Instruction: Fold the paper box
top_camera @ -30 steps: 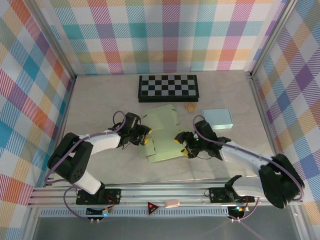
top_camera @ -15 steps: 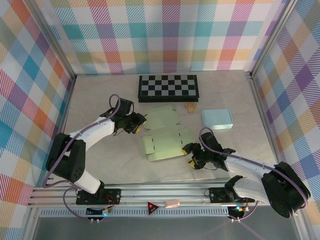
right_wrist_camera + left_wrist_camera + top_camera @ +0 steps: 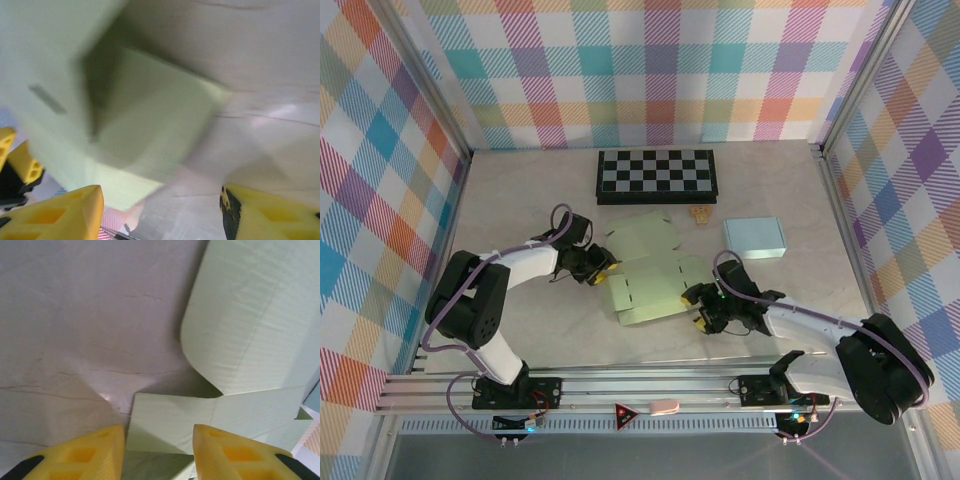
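The paper box (image 3: 650, 272) is a pale green flat sheet with flaps, lying unfolded mid-table. My left gripper (image 3: 599, 267) is at its left edge. In the left wrist view the left gripper (image 3: 159, 452) is open, and a small raised flap (image 3: 170, 420) of the paper box (image 3: 250, 330) lies just ahead, between the yellow fingertips. My right gripper (image 3: 701, 309) is at the sheet's lower right corner. In the blurred right wrist view the right gripper (image 3: 161, 215) is open over the table, with the paper box (image 3: 150, 115) ahead of it and nothing between the fingers.
A black-and-white checkerboard (image 3: 656, 176) lies at the back of the table. A light blue box (image 3: 754, 238) sits to the right of the sheet, and a small brown object (image 3: 700, 214) lies behind it. Plaid walls close in three sides.
Both grippers pulled back from the sheet, then returned. The left came back down to its left edge. The right edged back toward its lower right corner, jaws a little narrower.
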### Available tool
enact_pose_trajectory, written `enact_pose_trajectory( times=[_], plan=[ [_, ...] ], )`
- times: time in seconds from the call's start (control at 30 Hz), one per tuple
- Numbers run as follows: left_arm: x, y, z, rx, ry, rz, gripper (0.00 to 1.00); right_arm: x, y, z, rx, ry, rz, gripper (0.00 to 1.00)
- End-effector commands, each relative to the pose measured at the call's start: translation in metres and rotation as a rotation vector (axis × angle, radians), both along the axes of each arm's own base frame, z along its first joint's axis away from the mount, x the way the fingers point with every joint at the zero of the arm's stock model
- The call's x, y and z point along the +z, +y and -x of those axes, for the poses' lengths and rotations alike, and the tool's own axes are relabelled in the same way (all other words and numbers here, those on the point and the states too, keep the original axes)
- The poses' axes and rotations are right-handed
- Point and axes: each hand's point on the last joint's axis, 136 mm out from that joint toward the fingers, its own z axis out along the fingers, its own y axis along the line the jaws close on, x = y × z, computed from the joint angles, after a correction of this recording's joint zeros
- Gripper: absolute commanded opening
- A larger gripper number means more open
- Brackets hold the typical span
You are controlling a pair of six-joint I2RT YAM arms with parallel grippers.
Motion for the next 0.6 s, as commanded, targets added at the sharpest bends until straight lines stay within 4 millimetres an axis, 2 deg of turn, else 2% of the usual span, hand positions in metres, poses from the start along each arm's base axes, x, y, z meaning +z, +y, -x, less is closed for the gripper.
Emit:
enact_pose_trajectory(
  times=[0.0, 0.1, 0.2, 0.43, 0.57],
  plan=[
    [-0.002, -0.011, 0.005, -0.003, 0.002, 0.038, 0.4, 0.034, 0.014, -0.031, -0.006, -0.179, -0.05, 0.63],
    [-0.003, -0.018, 0.006, 0.003, 0.011, 0.057, 0.39, 0.023, 0.012, -0.029, -0.026, -0.168, -0.063, 0.63],
    [-0.002, -0.025, 0.007, -0.006, 0.012, 0.057, 0.39, 0.02, 0.014, -0.03, -0.018, -0.166, -0.063, 0.63],
    [-0.002, -0.026, 0.008, -0.016, 0.016, 0.044, 0.39, 0.034, 0.002, -0.02, -0.01, -0.167, -0.009, 0.63],
    [-0.002, -0.028, 0.006, -0.017, 0.01, 0.043, 0.39, 0.029, -0.006, -0.007, -0.018, -0.144, -0.018, 0.63]
  ],
)
